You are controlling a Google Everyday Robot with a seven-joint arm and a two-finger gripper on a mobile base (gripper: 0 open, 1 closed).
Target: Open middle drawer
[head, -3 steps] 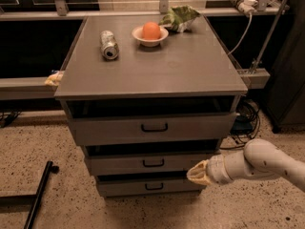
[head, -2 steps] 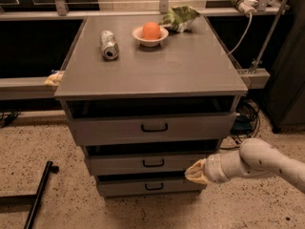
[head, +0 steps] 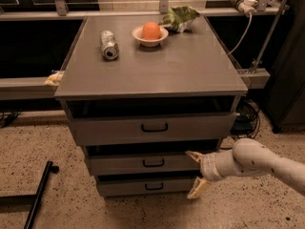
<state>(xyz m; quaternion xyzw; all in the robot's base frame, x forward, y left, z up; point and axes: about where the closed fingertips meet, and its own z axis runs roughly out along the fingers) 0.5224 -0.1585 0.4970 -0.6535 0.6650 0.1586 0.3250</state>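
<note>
The middle drawer (head: 119, 165) is the second of three grey drawer fronts in the cabinet, with a small black loop handle (head: 153, 163) at its centre. It sits slightly out, with a dark gap above it. My gripper (head: 195, 172) comes in from the right on a white arm, at the right end of the middle drawer front. It is open: the upper finger (head: 192, 155) is by the drawer's top edge and the lower finger (head: 198, 189) hangs in front of the bottom drawer. It holds nothing.
The top drawer (head: 109, 129) and the bottom drawer (head: 119, 188) flank the middle one. On the cabinet top lie a can (head: 109, 44), a bowl with an orange (head: 150, 32) and a green bag (head: 180, 18). A black pole (head: 39, 192) lies on the floor at left. Cables (head: 247, 116) hang at right.
The gripper's fingers have spread apart, one up and one down, at the right end of the middle drawer. The arm has shifted slightly left.
</note>
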